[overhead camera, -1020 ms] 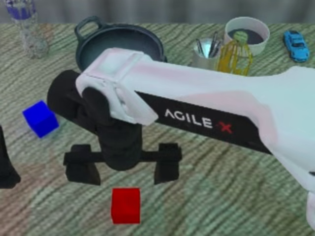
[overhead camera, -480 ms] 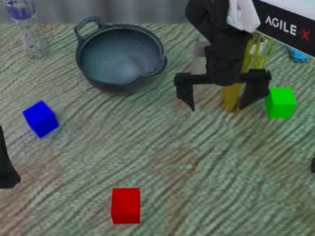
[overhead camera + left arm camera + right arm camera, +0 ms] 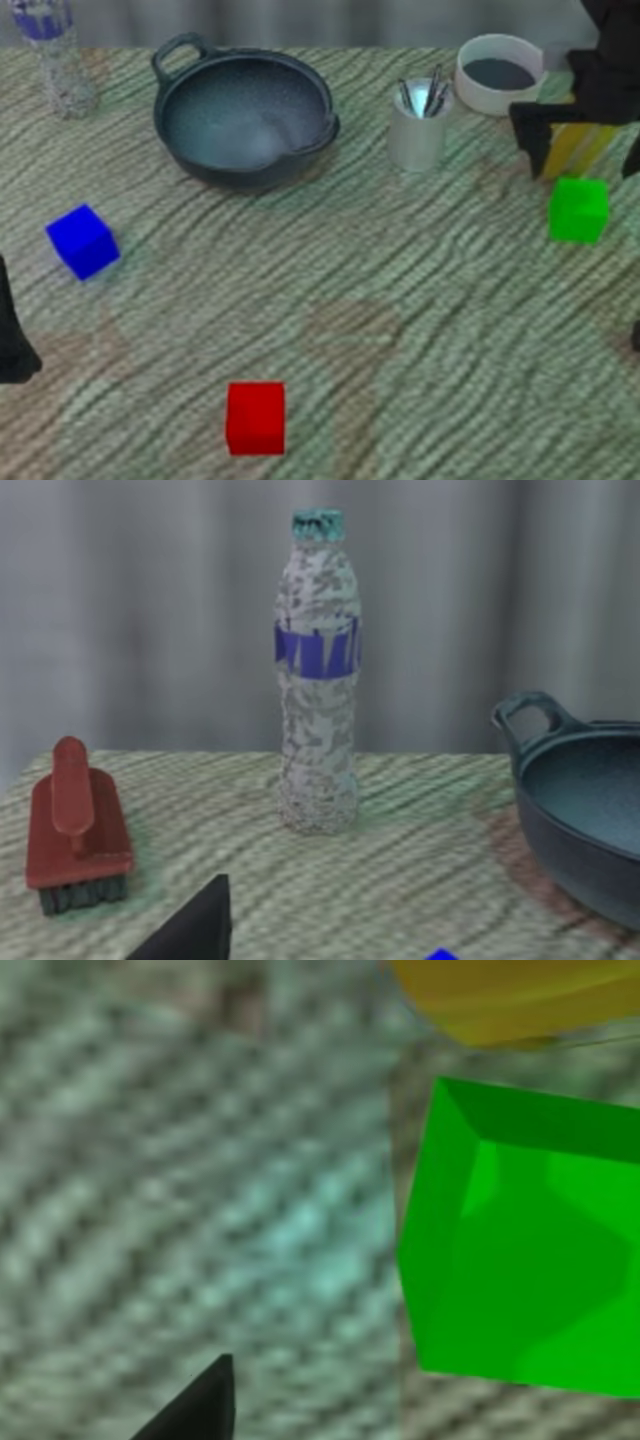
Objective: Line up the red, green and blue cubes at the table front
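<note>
The red cube (image 3: 255, 418) sits near the table's front edge, left of centre. The blue cube (image 3: 82, 241) lies at the left; only its tip (image 3: 440, 955) shows in the left wrist view. The green cube (image 3: 578, 209) rests at the right and fills much of the right wrist view (image 3: 530, 1250). My right gripper (image 3: 585, 145) hovers open just behind the green cube, with one dark finger (image 3: 535, 145) to the cube's left and nothing between the jaws. My left arm (image 3: 10, 340) is parked at the left edge, its gripper open and empty.
A dark pan (image 3: 245, 110) stands at the back left, with a water bottle (image 3: 55, 55) beside it. A cup of utensils (image 3: 418, 125) and a white bowl (image 3: 500, 72) stand at the back right. A yellow object (image 3: 580, 150) stands behind the green cube. A red brush (image 3: 75, 830) lies left of the bottle.
My right arm has swung from over the middle near the red cube to the back right, ending just behind the green cube. Its gripper stayed open. The green cube has shifted slightly to the right; the other cubes have not moved.
</note>
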Controlling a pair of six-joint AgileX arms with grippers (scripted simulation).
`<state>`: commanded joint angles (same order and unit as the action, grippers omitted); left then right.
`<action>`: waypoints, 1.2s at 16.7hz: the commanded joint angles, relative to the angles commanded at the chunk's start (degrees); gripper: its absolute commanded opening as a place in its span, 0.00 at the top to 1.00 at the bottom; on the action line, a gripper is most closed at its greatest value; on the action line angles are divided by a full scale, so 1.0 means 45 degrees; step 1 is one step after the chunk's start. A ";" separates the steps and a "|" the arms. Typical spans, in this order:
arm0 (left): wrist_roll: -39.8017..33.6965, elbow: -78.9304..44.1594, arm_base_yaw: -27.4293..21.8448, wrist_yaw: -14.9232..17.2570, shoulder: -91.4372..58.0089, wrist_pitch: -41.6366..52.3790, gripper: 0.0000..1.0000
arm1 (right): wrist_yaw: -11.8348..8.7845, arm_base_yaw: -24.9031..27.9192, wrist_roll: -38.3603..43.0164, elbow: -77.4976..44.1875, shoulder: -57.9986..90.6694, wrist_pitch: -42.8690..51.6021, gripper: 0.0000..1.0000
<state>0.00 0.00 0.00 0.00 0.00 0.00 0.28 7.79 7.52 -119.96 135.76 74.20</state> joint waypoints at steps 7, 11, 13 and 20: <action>0.0000 0.0000 0.0000 0.0000 0.0000 0.0000 0.00 | 0.0002 0.0021 0.0022 0.0477 0.0083 -0.0510 0.00; 0.0000 0.0000 0.0000 0.0000 0.0000 0.0000 0.00 | 0.0008 0.0017 0.0024 0.1940 0.0634 -0.2697 0.00; 0.0000 0.0000 0.0000 0.0000 0.0000 0.0000 0.00 | 0.0011 0.0017 0.0026 0.2562 0.0891 -0.3529 0.00; 0.0000 0.0000 0.0000 0.0000 0.0000 0.0000 0.00 | 0.0012 0.0017 0.0028 0.2808 0.1013 -0.3821 0.15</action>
<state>0.00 0.00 0.00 0.00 0.00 0.00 0.33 7.87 7.65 -107.33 140.31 57.01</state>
